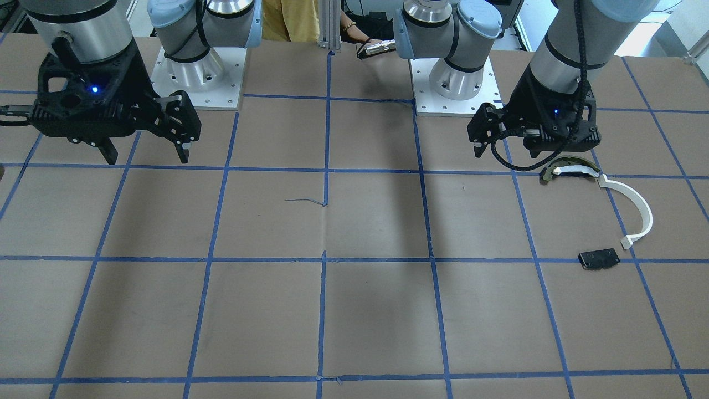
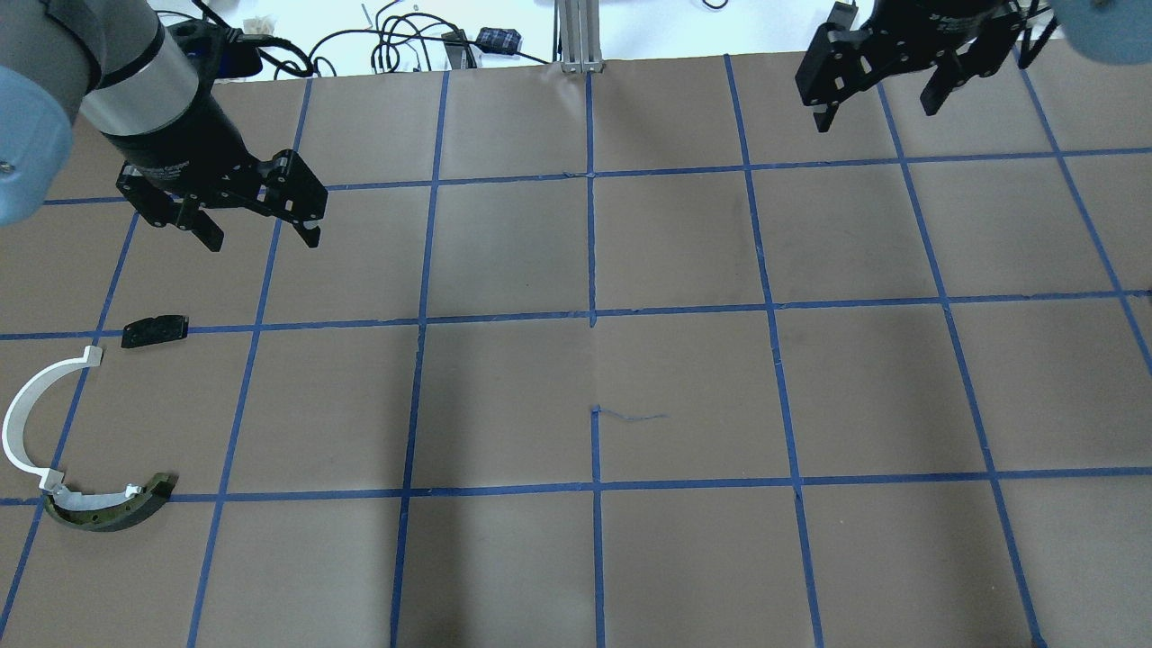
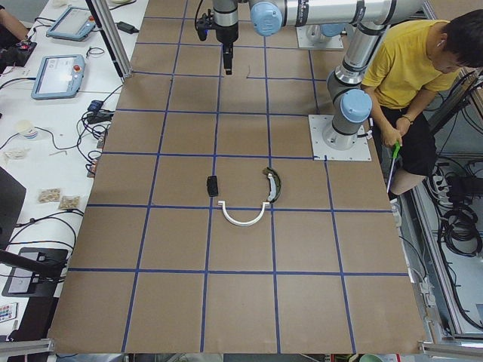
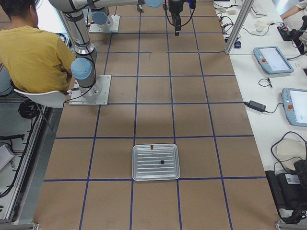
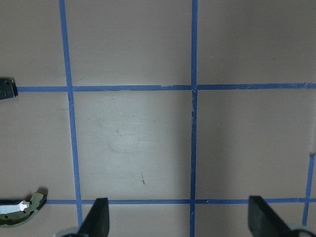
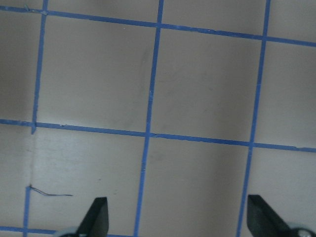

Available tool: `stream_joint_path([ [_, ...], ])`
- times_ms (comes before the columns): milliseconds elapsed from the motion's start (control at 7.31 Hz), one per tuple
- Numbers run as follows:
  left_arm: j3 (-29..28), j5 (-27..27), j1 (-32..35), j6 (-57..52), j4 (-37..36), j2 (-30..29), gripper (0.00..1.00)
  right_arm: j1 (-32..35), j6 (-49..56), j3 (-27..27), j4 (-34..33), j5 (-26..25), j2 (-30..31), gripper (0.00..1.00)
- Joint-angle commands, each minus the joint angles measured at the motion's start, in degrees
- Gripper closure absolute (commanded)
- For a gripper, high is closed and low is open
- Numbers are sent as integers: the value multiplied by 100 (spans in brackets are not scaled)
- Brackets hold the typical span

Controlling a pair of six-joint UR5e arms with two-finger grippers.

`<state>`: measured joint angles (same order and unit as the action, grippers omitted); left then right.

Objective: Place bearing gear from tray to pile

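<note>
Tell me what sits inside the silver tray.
Two small dark parts lie apart on the tray floor, one near its rim; too small to identify. Nothing covers the tray.

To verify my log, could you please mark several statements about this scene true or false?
The left gripper is open and empty. True.
Two small dark parts sit on the ribbed silver metal tray. True.
The flat black plate lies apart from the thin white curved arc strip. True.
The white strip lies in the tray. False: it lies on the brown table, beside the dark olive curved piece.
The right gripper is shut on a part. False: it is open and empty.
</note>
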<state>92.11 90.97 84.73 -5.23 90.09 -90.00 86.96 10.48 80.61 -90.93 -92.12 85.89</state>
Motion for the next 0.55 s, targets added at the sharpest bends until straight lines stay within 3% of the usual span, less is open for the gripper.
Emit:
stream_joint_path([
  [0, 0, 0, -9, -5, 9, 0, 0, -1176, 1591, 8, 41, 28, 86, 0],
  [274, 0, 0, 0, -5, 9, 9, 0, -2450, 2500, 25, -11, 45, -158, 0],
  [411, 0, 0, 0, -13, 9, 0, 0, -3021, 3008, 25, -21, 45, -587, 0],
])
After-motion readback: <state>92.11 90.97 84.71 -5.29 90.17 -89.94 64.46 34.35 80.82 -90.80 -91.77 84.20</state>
